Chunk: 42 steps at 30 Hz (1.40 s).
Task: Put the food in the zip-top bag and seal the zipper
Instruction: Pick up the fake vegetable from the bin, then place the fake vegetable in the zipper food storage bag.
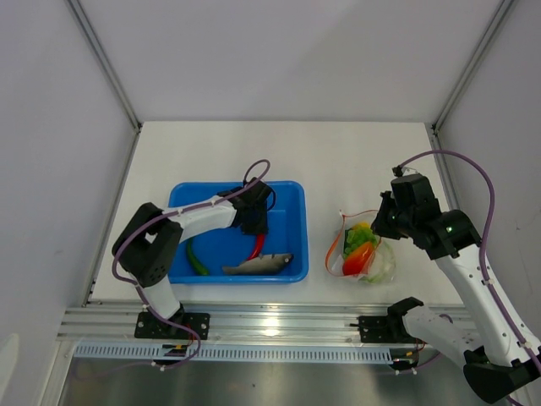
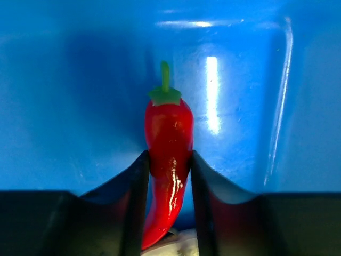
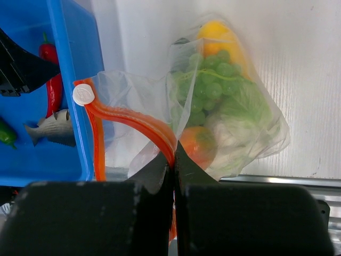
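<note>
Inside the blue tray (image 1: 287, 190), my left gripper (image 2: 169, 157) has both fingers pressed against the sides of a red chili (image 2: 168, 128) with a green stem. The same gripper (image 1: 254, 224) shows from above, with the chili (image 1: 256, 248) under it. A grey fish (image 1: 258, 264) and a dark green chili (image 1: 196, 258) also lie in the tray. The clear zip-top bag (image 3: 234, 122) lies right of the tray and holds a mango, grapes, a tomato and pale green-white food. My right gripper (image 3: 174, 152) is shut on the bag's orange zipper (image 3: 133, 118), holding the mouth up.
The tray's right wall (image 3: 69, 64) stands close to the bag's mouth and its white slider tab (image 3: 83, 95). A metal rail (image 1: 270, 321) runs along the near table edge. White walls enclose the table on three sides.
</note>
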Motion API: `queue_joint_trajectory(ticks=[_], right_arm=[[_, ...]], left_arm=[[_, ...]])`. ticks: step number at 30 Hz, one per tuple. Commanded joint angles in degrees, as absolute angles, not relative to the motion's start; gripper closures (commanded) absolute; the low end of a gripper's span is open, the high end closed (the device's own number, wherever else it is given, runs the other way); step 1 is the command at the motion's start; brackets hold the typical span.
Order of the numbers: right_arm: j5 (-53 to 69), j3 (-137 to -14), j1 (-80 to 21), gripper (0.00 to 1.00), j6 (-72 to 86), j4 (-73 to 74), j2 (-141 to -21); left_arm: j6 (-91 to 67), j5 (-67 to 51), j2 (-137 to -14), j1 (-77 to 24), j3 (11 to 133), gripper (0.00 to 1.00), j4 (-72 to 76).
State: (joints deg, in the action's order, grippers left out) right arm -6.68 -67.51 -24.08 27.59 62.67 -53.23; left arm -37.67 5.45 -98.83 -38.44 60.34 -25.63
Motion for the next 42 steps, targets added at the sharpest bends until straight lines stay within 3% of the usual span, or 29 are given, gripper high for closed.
queue_joint_trajectory(ticks=[1,4,7,8,17,27,33,42], right_arm=[[-5.89,-67.76,-23.91,1.0,28.39,60.29,-52.3],[-5.8,-67.76,-23.82,1.0,28.56,60.21,-52.21],[-5.71,-67.67,-23.91,1.0,28.65,60.21,-52.12],[-5.8,-67.59,-23.82,1.0,28.65,60.29,-52.03],[-5.8,-67.59,-23.91,1.0,28.91,60.29,-51.59],[-4.57,-66.97,-23.82,1.0,29.18,59.15,-51.68],[-3.43,-66.27,-23.91,1.0,29.7,58.36,-51.68],[-2.02,-65.83,-23.91,1.0,30.58,57.66,-51.33]], left_arm=[[-38.41,4.66,-98.7,-38.06,59.33,0.69,-24.35],[-38.15,4.57,-98.96,-38.06,59.06,0.78,-24.08],[-37.97,4.39,-97.56,-38.06,58.54,0.98,-23.82],[-37.97,5.09,-96.6,-38.06,58.01,0.99,-23.64],[-34.63,3.96,-73.15,-38.06,56.08,0.99,-20.06],[-40.67,-20.36,-61.0,-38.06,55.37,0.99,-5.73],[-59.74,-32.86,-60.47,-38.58,47.3,0.99,20.35],[-82.95,-32.09,-69.68,-42.8,37.35,0.99,68.14]])
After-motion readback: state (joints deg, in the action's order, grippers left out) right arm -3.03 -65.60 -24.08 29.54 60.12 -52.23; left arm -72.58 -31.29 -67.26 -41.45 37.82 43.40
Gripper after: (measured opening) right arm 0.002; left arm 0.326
